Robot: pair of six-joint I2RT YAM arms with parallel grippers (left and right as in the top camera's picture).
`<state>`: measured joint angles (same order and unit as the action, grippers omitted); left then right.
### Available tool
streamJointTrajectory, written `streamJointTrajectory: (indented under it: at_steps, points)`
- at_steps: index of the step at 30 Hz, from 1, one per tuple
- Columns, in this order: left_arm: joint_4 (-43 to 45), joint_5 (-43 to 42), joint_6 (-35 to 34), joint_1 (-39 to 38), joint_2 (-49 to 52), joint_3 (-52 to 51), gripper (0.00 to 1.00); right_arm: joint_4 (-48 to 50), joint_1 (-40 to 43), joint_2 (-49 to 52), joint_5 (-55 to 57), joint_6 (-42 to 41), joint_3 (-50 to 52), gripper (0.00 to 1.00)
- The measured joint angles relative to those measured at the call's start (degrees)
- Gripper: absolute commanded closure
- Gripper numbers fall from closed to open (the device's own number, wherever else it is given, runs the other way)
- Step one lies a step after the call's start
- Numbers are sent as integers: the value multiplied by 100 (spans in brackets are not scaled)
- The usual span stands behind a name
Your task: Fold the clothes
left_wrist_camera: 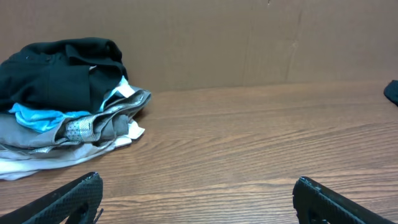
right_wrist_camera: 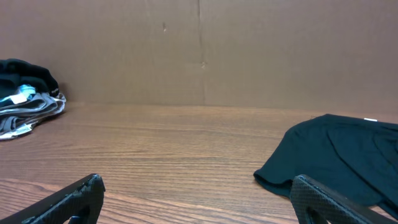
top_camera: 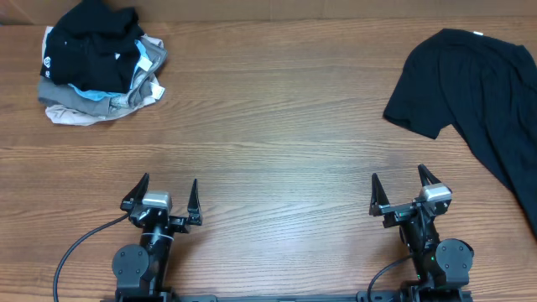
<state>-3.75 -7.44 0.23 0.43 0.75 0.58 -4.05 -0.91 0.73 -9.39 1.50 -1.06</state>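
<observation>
Black shirt (top_camera: 478, 92) and clothes pile (top_camera: 101, 71), both well beyond the jaws.
Shirt lies spread at far right, pile crumpled at far left; left gripper (top_camera: 166, 189) and right gripper (top_camera: 399, 183) sit near, jaws released, holding nothing.

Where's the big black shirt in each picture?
Overhead: the black shirt lies spread out at the top right and runs off the edge.
Left wrist: only a dark bit of it shows at the far right edge.
Right wrist: it is at the lower right.
Shared landmark: the pile of clothes, on the left in every view.
</observation>
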Motion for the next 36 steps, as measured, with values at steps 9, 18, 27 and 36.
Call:
streamJointTrajectory:
  at_steps: [9, 18, 27, 36]
  points:
    - [4, 4, -2, 0, 0, -2, 0, 199, 0, 0, -2, -2, 0, 0]
    - [2, -31, -339, 0, 0, 0, 0, 485, 0, 0, -2, 0, 0, 0]
    - [-236, -160, -457, 0, 258, 481, 0, 133, 0, 0, -4, 0, -352, 0]
    - [-249, -439, -457, 0, 2109, 1932, 0, -645, 0, 2, -9, 0, -1314, 0]
